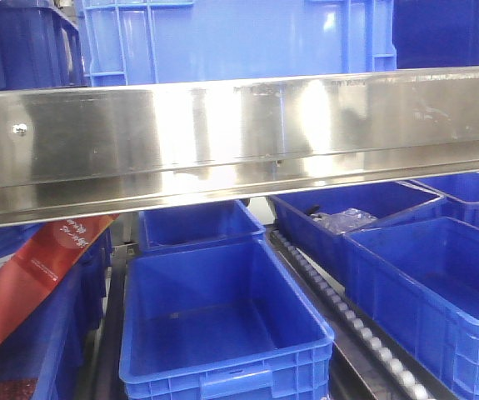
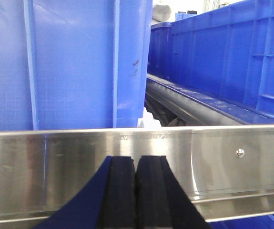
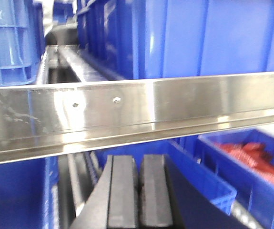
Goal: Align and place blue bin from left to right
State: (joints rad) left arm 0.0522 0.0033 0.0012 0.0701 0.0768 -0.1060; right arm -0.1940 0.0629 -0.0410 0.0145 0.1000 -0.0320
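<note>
Pale sky-blue plastic marks your blue bin (image 1: pixel 231 37): it sits on the upper shelf, right behind the steel rail (image 1: pixel 239 142), with darker crates on both sides. In the left wrist view its smooth wall (image 2: pixel 70 62) stands just beyond the rail. Your left gripper (image 2: pixel 136 191) is pressed together, holding nothing, below the rail. Your right gripper (image 3: pixel 137 191) is likewise closed and empty. Below the shelf, an open deep-blue bin (image 1: pixel 222 333) sits beside a roller track (image 1: pixel 347 317).

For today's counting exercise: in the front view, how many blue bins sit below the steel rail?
6 at least: front centre, behind it, one with clear bags, front right, far right, far left holding a red packet. The steel rail may hide more.
</note>
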